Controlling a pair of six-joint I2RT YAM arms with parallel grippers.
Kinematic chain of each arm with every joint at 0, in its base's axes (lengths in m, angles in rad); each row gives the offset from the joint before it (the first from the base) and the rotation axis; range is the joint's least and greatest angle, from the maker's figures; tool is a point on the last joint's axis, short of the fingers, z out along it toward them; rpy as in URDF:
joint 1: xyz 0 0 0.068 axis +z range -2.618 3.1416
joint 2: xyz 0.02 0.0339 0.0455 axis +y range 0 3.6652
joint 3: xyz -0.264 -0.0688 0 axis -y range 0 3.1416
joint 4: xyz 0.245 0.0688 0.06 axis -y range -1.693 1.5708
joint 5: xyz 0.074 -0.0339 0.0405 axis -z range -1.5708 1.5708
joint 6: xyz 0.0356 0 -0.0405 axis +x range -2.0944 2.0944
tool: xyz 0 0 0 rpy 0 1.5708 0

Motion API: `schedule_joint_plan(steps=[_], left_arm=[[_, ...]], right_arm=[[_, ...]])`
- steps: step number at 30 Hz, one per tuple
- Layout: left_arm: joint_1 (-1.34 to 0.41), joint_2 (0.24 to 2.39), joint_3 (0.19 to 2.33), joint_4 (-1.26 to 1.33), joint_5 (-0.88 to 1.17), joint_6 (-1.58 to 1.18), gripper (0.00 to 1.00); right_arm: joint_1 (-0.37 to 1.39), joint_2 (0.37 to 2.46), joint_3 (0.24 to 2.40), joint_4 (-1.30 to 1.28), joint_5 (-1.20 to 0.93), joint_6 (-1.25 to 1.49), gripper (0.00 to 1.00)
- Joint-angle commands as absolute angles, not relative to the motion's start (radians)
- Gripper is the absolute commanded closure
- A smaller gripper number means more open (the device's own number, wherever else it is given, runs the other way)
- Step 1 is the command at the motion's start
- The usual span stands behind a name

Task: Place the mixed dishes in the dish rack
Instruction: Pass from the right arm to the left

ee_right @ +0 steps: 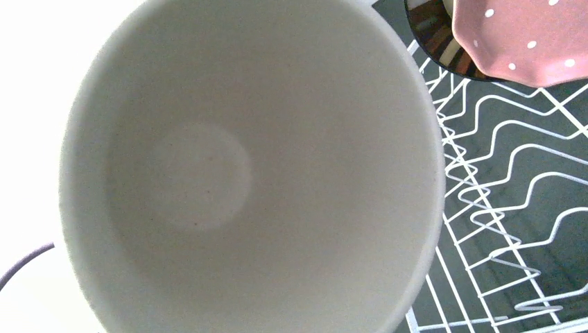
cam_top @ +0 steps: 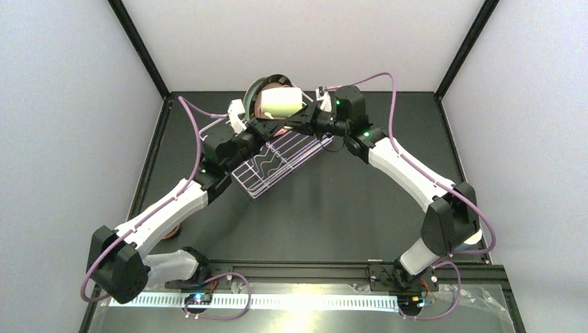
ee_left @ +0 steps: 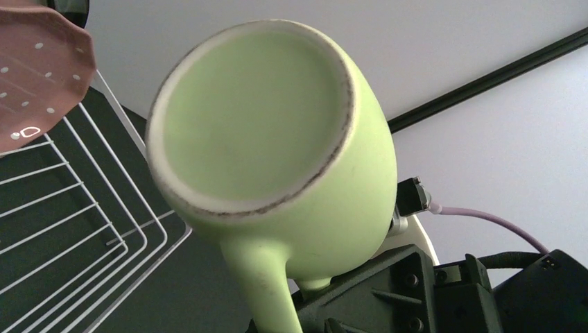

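Two robot arms meet over the far edge of the dark counter [cam_top: 333, 208], near its middle, with a pale green mug [cam_top: 281, 103] held in the air between them. The mug lies on its side. Its unglazed base ring faces the left wrist camera [ee_left: 277, 139] and its pale, empty inside fills the right wrist view [ee_right: 243, 173]. Its handle points downward. The left tool [cam_top: 258, 127] sits just beside the mug on the side of its base, and the right tool [cam_top: 308, 111] on the side of its mouth. Black housing of the right arm meets the mug at the foot of the handle. The fingers of both tools are hidden, so it cannot be told whether either is spread or pinching the mug.

Below the mug, the white wire dish rack [cam_top: 274, 163] rests askew on the counter, one corner turned toward the near left. Its wavy divider wires show bare in the right wrist view [ee_right: 499, 208]. At the rack's far end a pink speckled plate [ee_right: 527, 35] stands on edge, with a dark-rimmed plate [cam_top: 267, 80] just behind it, close to the counter's far edge.
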State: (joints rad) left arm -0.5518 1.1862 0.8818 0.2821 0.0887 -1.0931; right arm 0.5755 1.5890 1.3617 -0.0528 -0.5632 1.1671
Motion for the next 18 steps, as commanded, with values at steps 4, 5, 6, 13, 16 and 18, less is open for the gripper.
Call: schedule_joint_plan(steps=[4,5,6,13,16,18], left_arm=[[-0.59,1.219,0.951,0.328,0.107,-1.004,0.57],[-0.589,1.215,0.952,0.322,0.101,-0.999,0.55],[-0.589,1.212,0.952,0.317,0.095,-0.996,0.54],[-0.588,1.207,0.951,0.307,0.061,-0.985,0.5],[-0.588,1.198,0.949,0.307,0.036,-0.983,0.51],[-0.588,1.184,0.942,0.308,0.007,-0.983,0.51]], right_arm=[[0.64,1.552,1.359,-0.062,-0.743,1.147,1.0],[0.64,1.552,1.358,-0.062,-0.748,1.148,1.0],[0.639,1.551,1.358,-0.063,-0.751,1.147,1.0],[0.64,1.526,1.332,-0.064,-0.771,1.143,1.0],[0.639,1.505,1.309,-0.065,-0.773,1.143,1.0],[0.638,1.491,1.29,-0.063,-0.774,1.146,1.0]])
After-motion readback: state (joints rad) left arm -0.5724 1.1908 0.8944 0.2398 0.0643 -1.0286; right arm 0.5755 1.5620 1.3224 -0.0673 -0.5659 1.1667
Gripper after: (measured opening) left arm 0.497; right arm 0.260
